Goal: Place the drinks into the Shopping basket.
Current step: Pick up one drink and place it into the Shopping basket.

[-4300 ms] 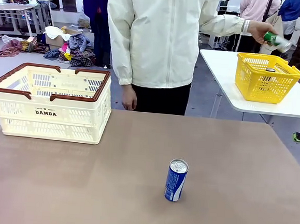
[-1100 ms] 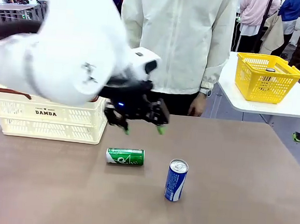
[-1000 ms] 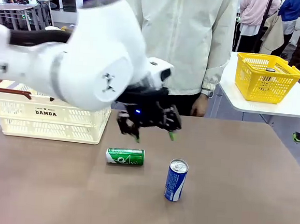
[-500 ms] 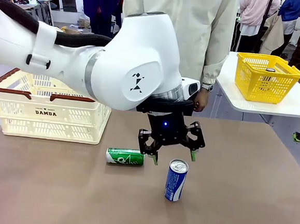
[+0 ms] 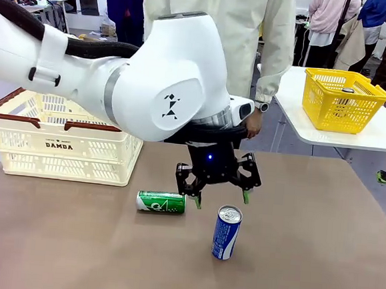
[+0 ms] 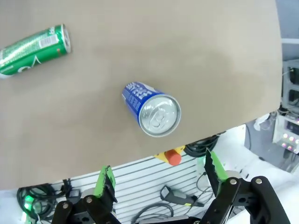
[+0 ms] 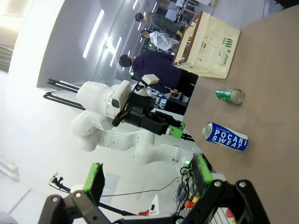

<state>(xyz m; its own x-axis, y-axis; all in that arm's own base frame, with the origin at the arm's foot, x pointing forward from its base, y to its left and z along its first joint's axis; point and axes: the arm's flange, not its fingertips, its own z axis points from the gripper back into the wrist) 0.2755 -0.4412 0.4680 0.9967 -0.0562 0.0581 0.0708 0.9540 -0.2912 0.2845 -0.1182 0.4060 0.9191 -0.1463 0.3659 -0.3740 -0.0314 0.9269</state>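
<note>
Left pincer (image 5: 221, 199) hovers wide open, empty, just above the upright Pocari Sweat can (image 5: 227, 232) (looks lined up to straddle it); green can (image 5: 161, 201) lies left of it, DAMDA basket (image 5: 65, 158) farther left.

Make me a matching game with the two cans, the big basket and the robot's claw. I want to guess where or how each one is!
Things:
1. green can
2. blue can
3. Shopping basket
4. left gripper

Descriptions:
A. standing upright on the table
B. open, hovering just above the cans
C. lying on its side
D. cream-white with a reddish-brown rim, at the table's far left

Pairs: 1-C, 2-A, 3-D, 4-B
</note>
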